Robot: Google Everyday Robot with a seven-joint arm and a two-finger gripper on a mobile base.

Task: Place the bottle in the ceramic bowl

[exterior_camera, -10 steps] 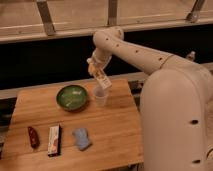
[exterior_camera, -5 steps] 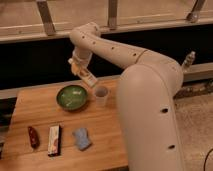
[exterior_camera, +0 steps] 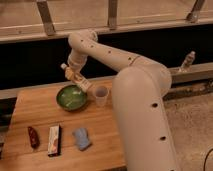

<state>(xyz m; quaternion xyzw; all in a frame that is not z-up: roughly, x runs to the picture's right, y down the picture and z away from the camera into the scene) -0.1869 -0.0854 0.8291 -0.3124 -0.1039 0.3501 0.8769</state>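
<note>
The white bottle [exterior_camera: 80, 80] with its orange-brown label hangs tilted, cap end up to the left, just above the far rim of the green ceramic bowl [exterior_camera: 67, 101]. My gripper [exterior_camera: 74, 74] is shut on the bottle, reaching down from the white arm [exterior_camera: 107, 52]. The bowl sits on the wooden table [exterior_camera: 35, 110] at the back, left of centre.
A translucent plastic cup [exterior_camera: 101, 95] stands just right of the bowl. A red object [exterior_camera: 33, 136], a wrapped snack bar [exterior_camera: 54, 140] and a blue-grey sponge [exterior_camera: 81, 138] lie near the front. A clear bottle [exterior_camera: 187, 61] stands on the ledge at far right. My body fills the right side.
My gripper has carried the bottle left, from above the plastic cup to above the bowl's far rim.
</note>
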